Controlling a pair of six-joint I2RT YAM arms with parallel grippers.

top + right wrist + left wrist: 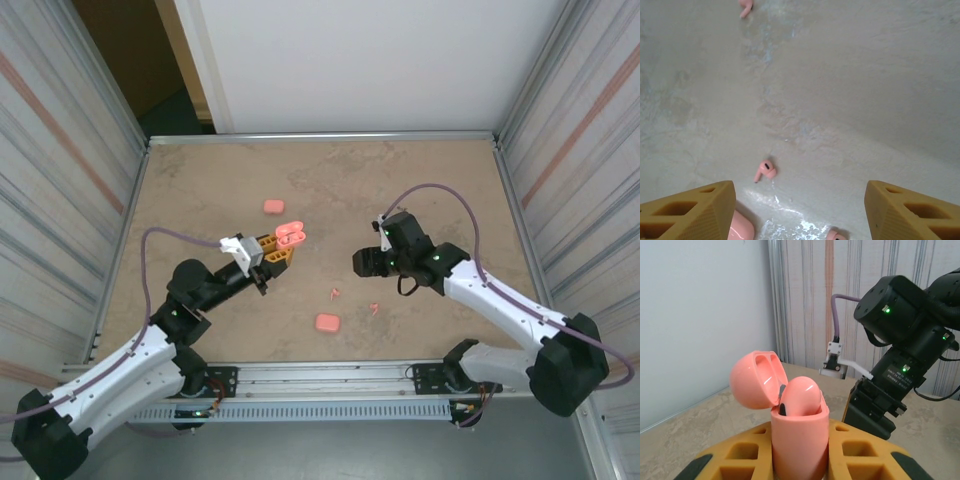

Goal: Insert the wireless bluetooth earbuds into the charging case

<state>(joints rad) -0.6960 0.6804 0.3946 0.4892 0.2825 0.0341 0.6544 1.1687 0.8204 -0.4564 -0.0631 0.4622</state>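
My left gripper (277, 250) is shut on an open pink charging case (800, 440), held upright between its yellow fingers (740, 460). The lid (756, 377) is flipped back, and one earbud (800, 395) sits in the case. My right gripper (800, 215) hangs open above the table with nothing between its yellow fingers (690, 210). Below it lie loose pink earbuds: one (765, 171) near the left finger, one (836, 235) at the bottom edge and one (745, 6) far off. From above, two earbuds (335, 293) (374, 307) lie just in front of the right gripper (365, 263).
A closed pink case (326, 323) lies near the table's front, by the right gripper's left finger (742, 227). Another closed case (273, 206) lies behind the left gripper. Metal rails ring the table (450, 190).
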